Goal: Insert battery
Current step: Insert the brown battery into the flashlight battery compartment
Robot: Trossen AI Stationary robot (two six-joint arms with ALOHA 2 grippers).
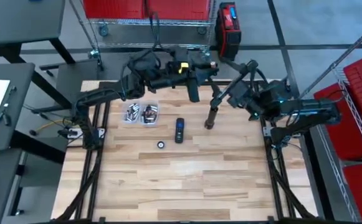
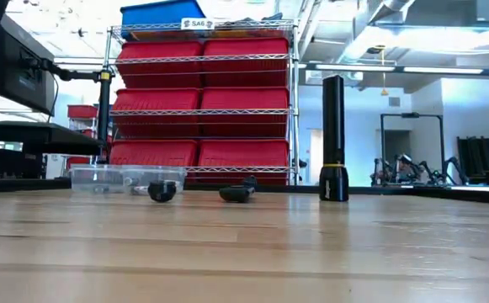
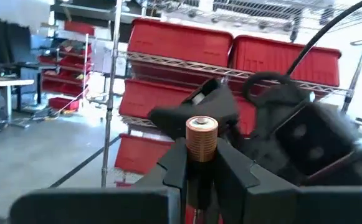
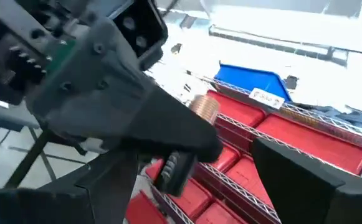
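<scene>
Battery (image 3: pixel 202 137) being gripped by left tool (image 3: pixel 200 163), raised above worktop's far edge. Right tool (image 4: pixel 190 158) being held spread nearby. Flashlight (image 1: pixel 210 117) standing upright; battery best being lowered straight, aligned with opening.

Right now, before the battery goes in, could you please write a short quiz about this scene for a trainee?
1. True or false: the flashlight lies on its side.
2. What does the left hand hold? A) a battery B) a cap C) nothing
3. Fill in: the spare batteries lie in a clear ___.
Key: 1 false, it stands upright. 2 A. 3 tray.
</scene>
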